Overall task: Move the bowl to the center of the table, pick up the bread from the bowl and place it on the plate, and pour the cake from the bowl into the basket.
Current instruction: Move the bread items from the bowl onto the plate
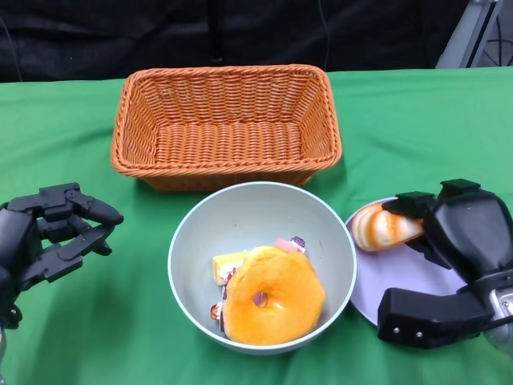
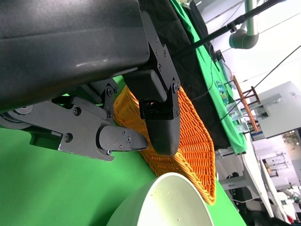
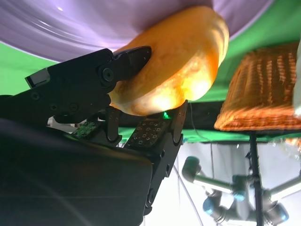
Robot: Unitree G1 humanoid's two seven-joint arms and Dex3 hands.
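While your left hand (image 1: 48,233) waits empty with fingers closed, left of the bowl (image 1: 240,220), the bowl sits central, cake (image 1: 272,295) inside, basket (image 1: 226,122) directly behind. Your right hand (image 1: 449,241) grips the bread (image 1: 385,227) over the plate (image 1: 409,277); whether bread touches plate is unclear.

Bright, even light from above; the bowl (image 1: 262,265) casts only a soft shadow on the table (image 1: 64,152). The right wrist view blurs close up, with glare on the bread (image 3: 181,61)
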